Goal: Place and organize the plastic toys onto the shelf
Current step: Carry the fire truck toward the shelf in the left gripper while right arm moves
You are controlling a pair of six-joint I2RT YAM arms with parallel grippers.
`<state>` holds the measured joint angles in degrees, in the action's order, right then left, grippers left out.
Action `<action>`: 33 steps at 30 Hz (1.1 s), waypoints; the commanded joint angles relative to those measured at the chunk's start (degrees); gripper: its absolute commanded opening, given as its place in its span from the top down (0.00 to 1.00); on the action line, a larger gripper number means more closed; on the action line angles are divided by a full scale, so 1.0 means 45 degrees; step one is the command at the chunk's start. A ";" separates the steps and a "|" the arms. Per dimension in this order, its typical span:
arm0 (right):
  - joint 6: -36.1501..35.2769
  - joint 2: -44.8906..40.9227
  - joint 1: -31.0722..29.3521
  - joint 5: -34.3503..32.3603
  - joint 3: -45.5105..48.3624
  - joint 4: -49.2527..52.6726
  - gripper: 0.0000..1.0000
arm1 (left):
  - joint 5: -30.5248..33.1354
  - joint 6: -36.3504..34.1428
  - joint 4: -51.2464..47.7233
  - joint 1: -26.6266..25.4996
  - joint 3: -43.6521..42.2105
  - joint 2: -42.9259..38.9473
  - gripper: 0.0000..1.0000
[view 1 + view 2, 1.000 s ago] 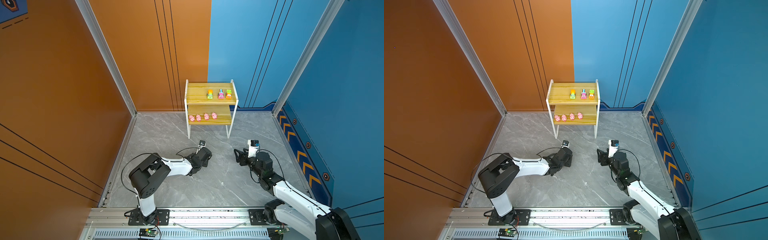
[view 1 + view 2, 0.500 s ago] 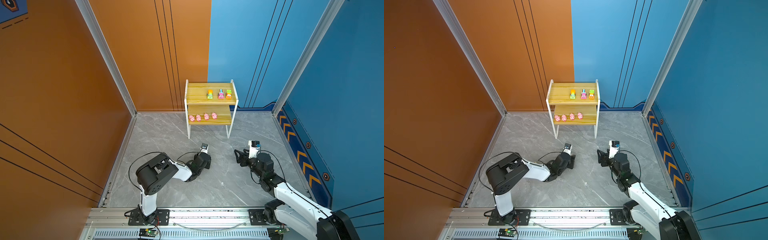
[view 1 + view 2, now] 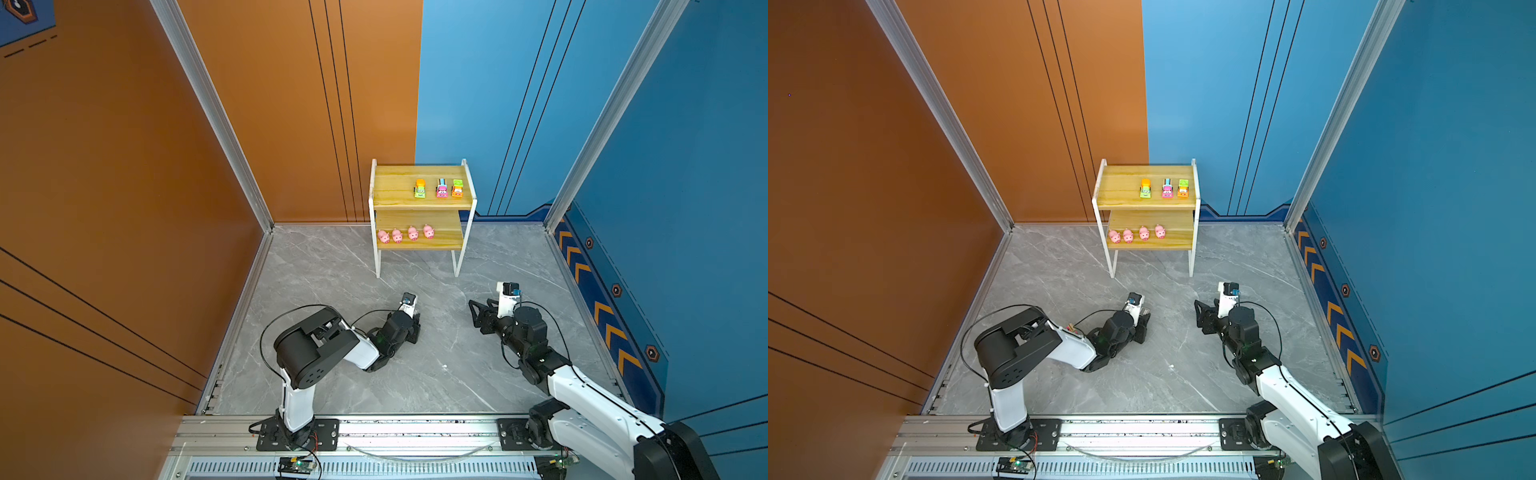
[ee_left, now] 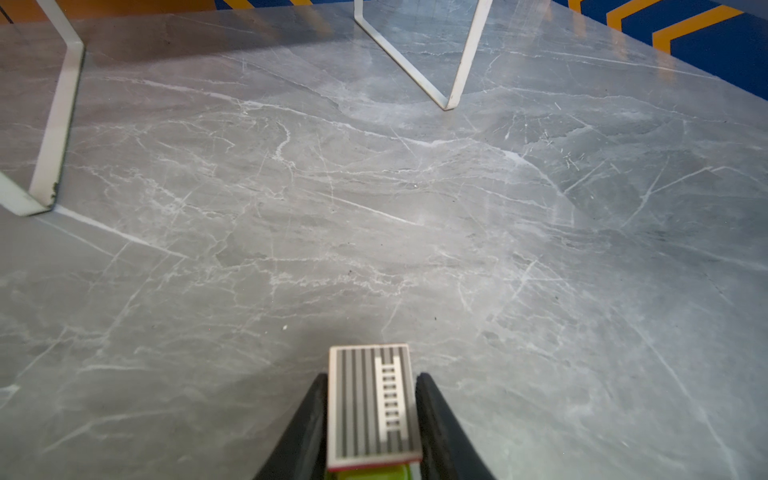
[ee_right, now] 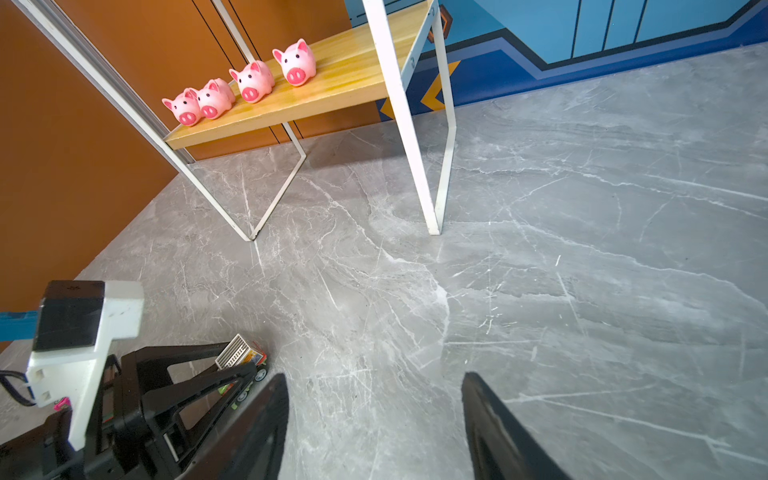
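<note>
I am keeping the left tool (image 4: 372,376) clamped narrow on a toy truck (image 4: 370,403) down at the counter (image 4: 374,208), that arm having drawn slightly back, while the right tool (image 5: 374,376) is idling wide and empty, so shelf (image 3: 395,187) placement is pending.

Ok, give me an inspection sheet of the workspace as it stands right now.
Surface: grey marbled tabletop.
Job's things: shelf holds three toy trucks on its upper board and four pink pigs on its lower board; a fourth truck is off the shelf.
Clutter: one small white speck on the tabletop.
Grippers: left gripper shut on the fourth truck; right gripper open, empty.
Cables: black cables loop off both arms, away from the shelf.
Surroundings: orange wall, blue wall.
</note>
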<state>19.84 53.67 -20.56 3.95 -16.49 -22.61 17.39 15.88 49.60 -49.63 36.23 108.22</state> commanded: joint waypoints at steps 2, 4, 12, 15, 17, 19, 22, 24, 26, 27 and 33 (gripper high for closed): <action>0.0126 -0.0271 0.0066 0.0023 0.0212 -0.0014 0.33 | -0.0263 -0.0345 0.0247 -0.0086 -0.0209 -0.0336 0.71; 0.0125 -0.0340 0.0076 -0.0016 0.0227 0.0004 0.33 | -0.0207 -0.0365 0.0246 -0.0085 -0.0233 -0.0482 0.72; 0.0085 -0.0440 0.0076 0.0003 0.0225 0.0090 0.33 | -0.0035 -0.0337 -0.0385 -0.0038 -0.0113 -0.1473 0.73; 0.0065 -0.0411 0.0057 0.0031 0.0195 0.0084 0.33 | 0.0132 -0.0179 -0.1992 0.0080 0.0411 -0.2472 0.73; -0.0030 -0.0413 -0.0025 0.0027 0.0162 0.0098 0.33 | 0.0446 -0.0126 -0.3625 0.0106 0.1101 -0.3262 0.73; -0.0151 -0.0417 -0.0160 -0.0107 0.0120 0.0190 0.33 | 0.0451 -0.0175 -0.5042 0.0209 0.1861 -0.4047 0.73; -0.0320 -0.0415 -0.0341 -0.0318 0.0074 0.0323 0.34 | 0.1070 -0.0033 -0.8150 0.0457 0.3666 -0.4953 0.73; -0.0456 -0.0440 -0.0466 -0.0426 0.0037 0.0376 0.33 | 0.1306 -0.0129 -0.9708 0.0639 0.4875 -0.5424 0.73; -0.0524 -0.0428 -0.0587 -0.0521 -0.0003 0.0414 0.33 | 0.1098 -0.0110 -1.1111 0.0987 0.6185 -0.5659 0.73; -0.0574 -0.0393 -0.0643 -0.0535 -0.0028 0.0411 0.33 | 0.1080 -0.0146 -1.1712 0.1119 0.6743 -0.5742 0.73; -0.0794 -0.0178 -0.1007 -0.0779 -0.0183 0.0484 0.33 | 0.0497 -0.0391 -1.4352 0.1889 0.9757 -0.5489 0.73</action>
<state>17.80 52.60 -24.47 2.28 -16.16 -21.85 20.71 14.87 -3.51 -42.24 76.31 82.94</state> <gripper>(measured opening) 0.667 0.292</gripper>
